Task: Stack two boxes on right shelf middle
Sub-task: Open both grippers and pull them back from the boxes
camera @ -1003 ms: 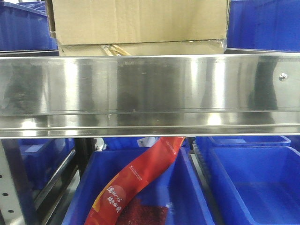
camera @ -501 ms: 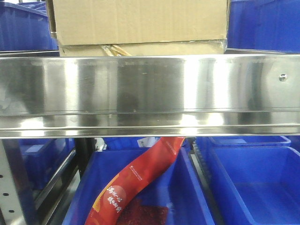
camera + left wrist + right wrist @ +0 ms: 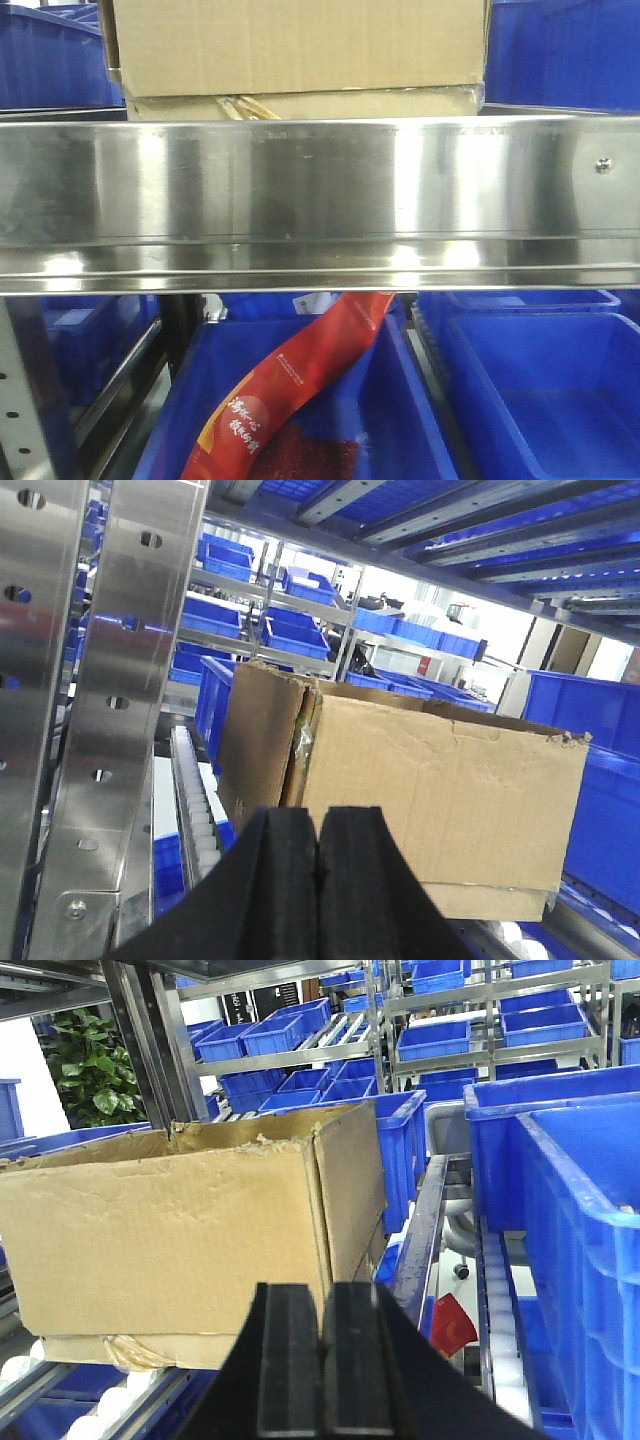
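- Left claw (image 3: pixel 318 865): its black fingers are pressed flat together with nothing between them, just short of the stacked boxes (image 3: pixel 400 790) and level with the left front corner.
- Shelf (image 3: pixel 320 200): the mirror-like steel rail runs across the front view, and the boxes sit on the level behind it, between blue bins (image 3: pixel 50 60) on either side. A large upper box (image 3: pixel 300 45) rests on a flatter lower box (image 3: pixel 300 103) with glossy tape along its edge, so the stack of 2 looks already made.
- Handling, as a judgement: plain corrugated card, probably light and fairly stiff, but the top rim is torn and the walls would dent under a hard pinch. Flat pressure from both sides, low on the walls near the corners, seems safer than gripping an edge. The roller track (image 3: pixel 60 1400) beneath could let the stack slide.
- Right claw (image 3: pixel 322 1360): likewise clamped on nothing, near the right front corner.
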{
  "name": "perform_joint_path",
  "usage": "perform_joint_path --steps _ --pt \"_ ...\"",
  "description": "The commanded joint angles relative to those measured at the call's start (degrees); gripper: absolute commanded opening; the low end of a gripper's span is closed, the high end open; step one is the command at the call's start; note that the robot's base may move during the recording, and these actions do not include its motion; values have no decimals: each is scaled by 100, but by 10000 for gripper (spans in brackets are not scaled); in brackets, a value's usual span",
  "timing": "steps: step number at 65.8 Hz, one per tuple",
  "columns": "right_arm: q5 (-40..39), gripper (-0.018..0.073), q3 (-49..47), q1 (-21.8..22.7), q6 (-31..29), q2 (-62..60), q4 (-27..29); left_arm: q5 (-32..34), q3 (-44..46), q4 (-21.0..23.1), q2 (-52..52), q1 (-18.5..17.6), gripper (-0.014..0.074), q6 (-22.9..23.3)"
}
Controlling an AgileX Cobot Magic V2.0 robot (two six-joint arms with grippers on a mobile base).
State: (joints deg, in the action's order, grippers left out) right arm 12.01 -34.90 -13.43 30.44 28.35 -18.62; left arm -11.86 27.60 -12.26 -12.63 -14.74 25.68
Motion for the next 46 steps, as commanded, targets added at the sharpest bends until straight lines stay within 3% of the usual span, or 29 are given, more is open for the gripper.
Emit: perform_joint_path --steps 1,14,25,30,38,46 --pt "-50 -162 6 32 7 -33 -52 72 -11 10 32 36 -97 -3" --pt "-43 -162 253 63 -150 -139 253 72 -11 10 32 36 -97 -3" --pt "-368 -162 1020 666 -2487 -808 1210 72 -11 10 32 36 -97 -3" --pt "-704 -162 1468 1064 -3124 -1159 1722 72 -11 10 32 36 -97 -3" --pt "-1068 -162 2190 1641 -3203 -1755 2050 72 -11 10 32 36 -97 -3" --pt "-1068 -162 2881 1756 -3177 -2353 2215 72 -11 10 32 36 -97 -3"
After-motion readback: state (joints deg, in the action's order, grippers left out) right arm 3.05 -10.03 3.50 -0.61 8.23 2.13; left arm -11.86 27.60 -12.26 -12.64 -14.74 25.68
